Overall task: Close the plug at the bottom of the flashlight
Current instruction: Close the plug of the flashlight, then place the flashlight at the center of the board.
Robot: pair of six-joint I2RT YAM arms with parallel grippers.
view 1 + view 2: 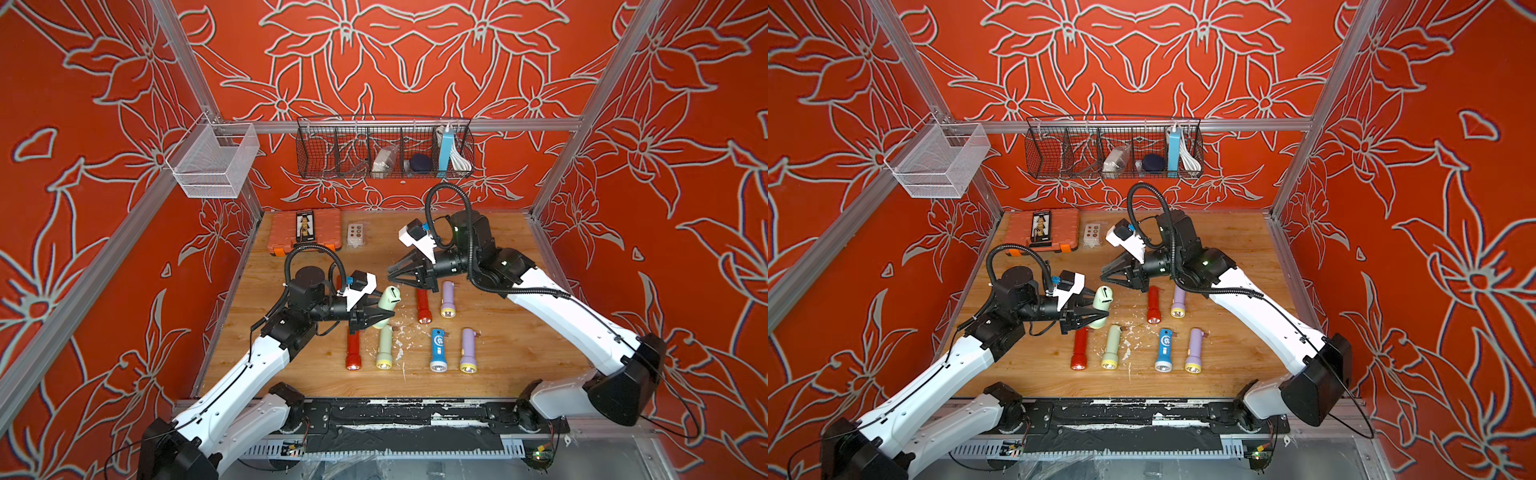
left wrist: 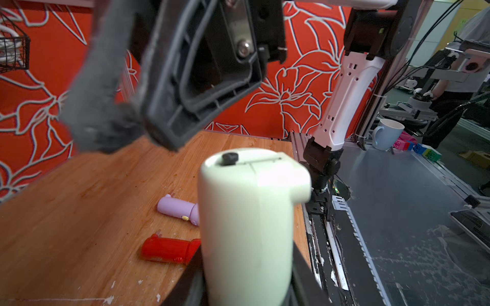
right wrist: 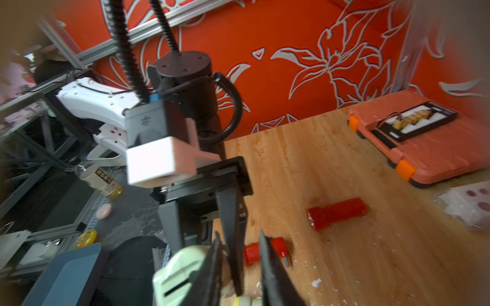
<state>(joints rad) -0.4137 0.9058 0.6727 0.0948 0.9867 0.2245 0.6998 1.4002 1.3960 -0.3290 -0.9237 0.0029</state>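
Note:
My left gripper [image 1: 376, 319] is shut on the body of a pale green flashlight [image 1: 387, 300], holding it above the table with its bottom end tilted up and away. In the left wrist view the flashlight [image 2: 246, 225] fills the middle, and a small black plug [image 2: 230, 158] sits on its flat end face. My right gripper [image 1: 390, 276] hovers just above and behind that end, apart from it. Its jaws stand slightly open in the right wrist view [image 3: 240, 265], with nothing between them, beside the flashlight's slotted end [image 3: 175, 278].
Several more flashlights lie on the wooden table: red [image 1: 353, 349], green [image 1: 384, 347], blue [image 1: 438, 349], purple [image 1: 468, 351], red [image 1: 423, 305], purple [image 1: 448, 299]. An orange case [image 1: 305, 230] and a small packet [image 1: 356, 235] sit at the back. A wire basket [image 1: 384, 147] hangs on the wall.

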